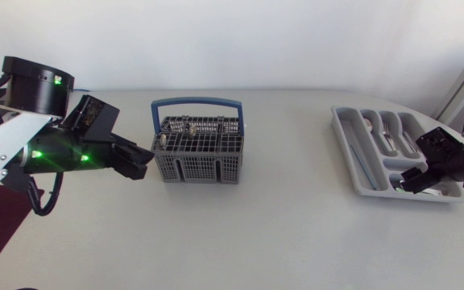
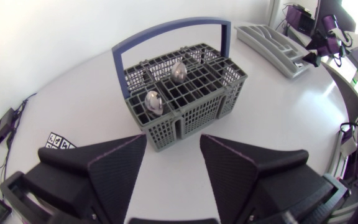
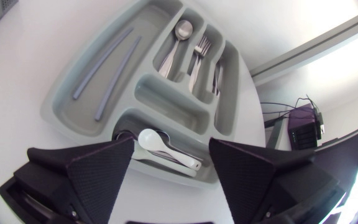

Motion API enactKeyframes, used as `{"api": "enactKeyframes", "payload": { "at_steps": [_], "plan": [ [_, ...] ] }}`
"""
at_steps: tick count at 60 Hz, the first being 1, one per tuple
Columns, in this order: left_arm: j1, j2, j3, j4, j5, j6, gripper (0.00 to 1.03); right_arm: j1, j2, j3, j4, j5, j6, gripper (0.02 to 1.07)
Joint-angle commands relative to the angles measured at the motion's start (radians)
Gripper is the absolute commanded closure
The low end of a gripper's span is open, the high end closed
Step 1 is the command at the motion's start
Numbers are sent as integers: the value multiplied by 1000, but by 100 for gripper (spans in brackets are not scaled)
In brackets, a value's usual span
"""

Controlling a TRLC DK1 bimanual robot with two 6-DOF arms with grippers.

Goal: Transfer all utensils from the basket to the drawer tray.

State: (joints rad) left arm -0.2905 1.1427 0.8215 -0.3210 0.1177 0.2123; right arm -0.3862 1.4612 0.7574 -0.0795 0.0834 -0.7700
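white worktop (image 1: 296,225) | black-and-white marker squares (image 2: 58,142) on it, too small to read | left claw (image 2: 173,138) open, empty, before basket (image 2: 191,115) | right claw (image 3: 171,142) open over white spoon (image 3: 151,140) in tray (image 3: 61,106)

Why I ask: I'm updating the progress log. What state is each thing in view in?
Basket: upright, handle raised, holding two spoons, bowls up.
Drawer tray: partly filled with metal cutlery, a white spoon, two grey sticks.
Left gripper: open, empty, facing the basket.
Right gripper: open, empty, above the tray.
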Motion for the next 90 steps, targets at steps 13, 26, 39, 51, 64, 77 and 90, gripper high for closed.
{"api": "enactKeyframes", "payload": {
  "at_steps": [13,26,39,51,64,77,90],
  "plan": [
    [24,-3,7,-7,-3,30,42,136,-156,2,-144,-5,89,8],
    [25,34,15,17,-3,21,42,414,-248,71,-290,16,281,8],
    [30,54,18,31,-1,24,42,696,-210,212,-385,35,475,8],
    [71,84,16,51,37,36,42,900,-102,329,-391,30,626,9],
    [123,98,7,66,112,70,42,1040,33,454,-352,-20,706,9],
    [175,124,-12,100,191,107,42,1077,203,582,-309,-116,750,12],
    [220,173,-24,145,231,136,42,1107,376,734,-310,-169,816,22]
  ]
}}
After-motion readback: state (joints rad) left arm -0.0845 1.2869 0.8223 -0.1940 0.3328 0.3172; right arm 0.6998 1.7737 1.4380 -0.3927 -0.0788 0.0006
